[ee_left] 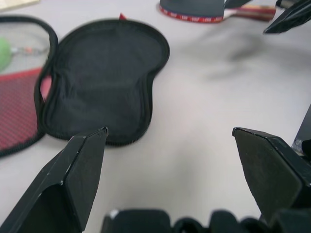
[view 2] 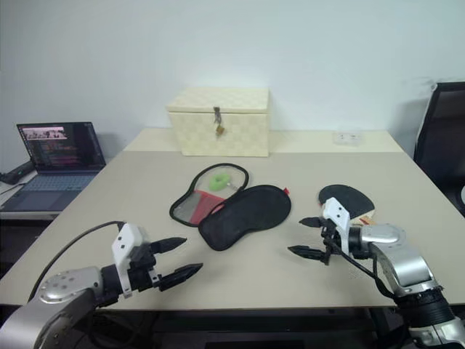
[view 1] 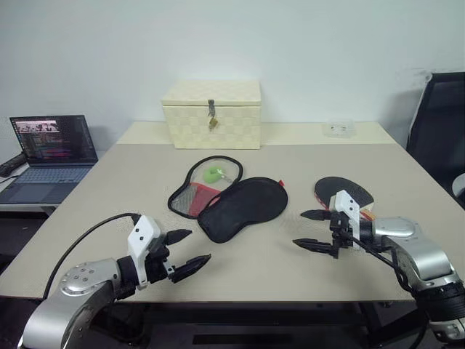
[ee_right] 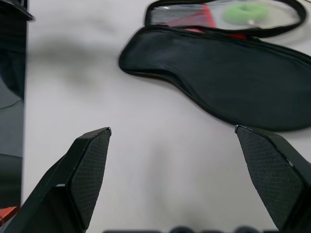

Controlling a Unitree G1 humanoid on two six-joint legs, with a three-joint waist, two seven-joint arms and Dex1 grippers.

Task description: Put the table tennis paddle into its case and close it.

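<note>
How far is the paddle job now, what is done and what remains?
Done: the case lies unzipped, flap spread open. In hand: nothing; the left tool and right tool hover open. Left: lift the table tennis paddle off the table, slide it in, zip shut.

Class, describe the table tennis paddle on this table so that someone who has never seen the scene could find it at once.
Start at the wide beige table and go to its right side, just beyond the robot's right claw. The paddle lies flat there, apart from the unzipped case at the table's middle. Unlike the soft fabric case, it is a stiff bat with a round black face and a wooden handle.
</note>
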